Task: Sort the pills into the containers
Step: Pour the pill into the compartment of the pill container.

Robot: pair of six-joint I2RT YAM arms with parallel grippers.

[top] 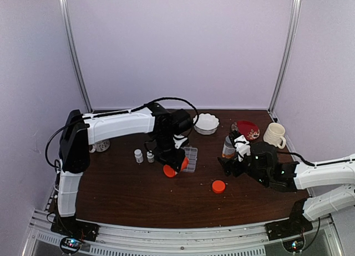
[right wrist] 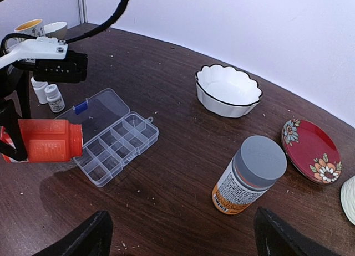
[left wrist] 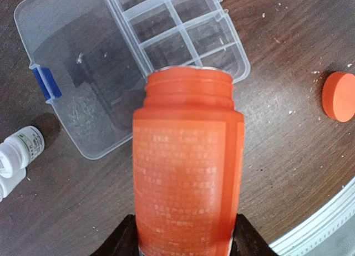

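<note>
Table (top: 127, 195): left arm is on the job, right arm sits well apart from it.
Left gripper (top: 171, 162): clenched on the base end of the orange bottle (left wrist: 188, 173), uncapped.
Right gripper (right wrist: 180, 236): jaws spread wide and holding nothing, hovering well above bare wood near the grey-capped bottle (right wrist: 250, 175). It has no part in this step.
Box (right wrist: 133, 159): open, with the lid flat on the side toward the two white bottles (right wrist: 49, 93) and the compartment tray on the other side.
Key relation: the orange bottle's long axis lies near horizontal, running from the jaws toward the tray. Its mouth hangs over the tray's nearest edge row, by the hinge line, above the tray and not touching it.
Left arm is clearly the nearer one, so any pour is its call: more tilt, mouth kept inside one cell. The risk is spill onto the lid or table, since the mouth is wider than a cell.
Cap (top: 218, 185): on the table between the arms.
Pills: none visible. The cells look empty, so I judge the pills are inside the orange bottle.
</note>
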